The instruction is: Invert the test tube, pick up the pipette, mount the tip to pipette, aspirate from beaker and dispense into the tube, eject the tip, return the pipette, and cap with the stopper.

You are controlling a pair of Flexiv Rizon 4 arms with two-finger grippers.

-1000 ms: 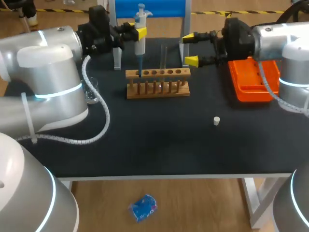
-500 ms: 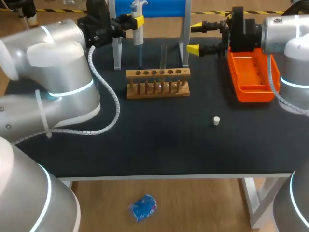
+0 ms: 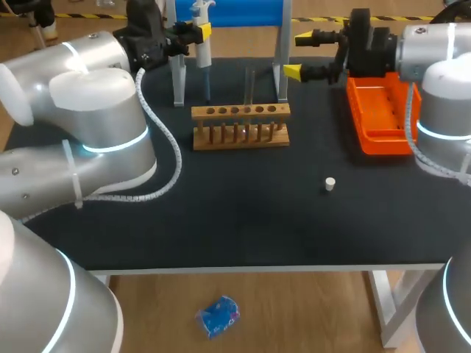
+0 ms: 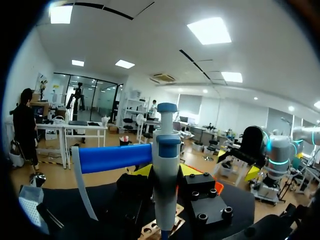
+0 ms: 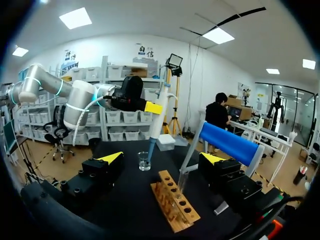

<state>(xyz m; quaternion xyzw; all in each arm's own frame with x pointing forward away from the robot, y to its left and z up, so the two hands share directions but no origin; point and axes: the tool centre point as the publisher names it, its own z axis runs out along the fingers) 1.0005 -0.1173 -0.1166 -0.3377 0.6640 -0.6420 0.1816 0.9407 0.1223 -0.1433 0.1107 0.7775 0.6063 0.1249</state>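
**Pipette in hand, stopper waiting**

From above: the left gripper (image 3: 197, 33) is closed tight on the pipette (image 3: 203, 59). It holds the pipette up in the air, at about 11 o'clock from the wooden rack (image 3: 241, 125). The test tube (image 3: 250, 82) stands straight up in the rack. The right gripper (image 3: 298, 53) hangs at about 1 o'clock from the rack, with its fingers wide apart and nothing in them. The orange tray (image 3: 383, 125) sits at 3 o'clock from the rack. The little white stopper (image 3: 330, 183) lies alone on the table (image 3: 243, 220) at about 4 o'clock.

So I think picking up the pipette is done. Putting it back on the blue stand (image 3: 243, 13) and capping the tube are left to do. The beaker is hidden in this view.

From the left wrist: the pipette (image 4: 165, 150) stands between the two fingers, which press it from both sides. Its lower end is cut off, so I cannot tell if a tip is on it.

From the right wrist: the right gripper (image 5: 162, 158) is wide open, with the rack (image 5: 175, 202) and the tube (image 5: 182, 177) just ahead of it. The beaker (image 5: 144, 161) stands farther on. The pipette shows near the beaker, but I cannot tell if it is over it. Any water in the tube is too small to see, so I cannot tell if the filling is done.
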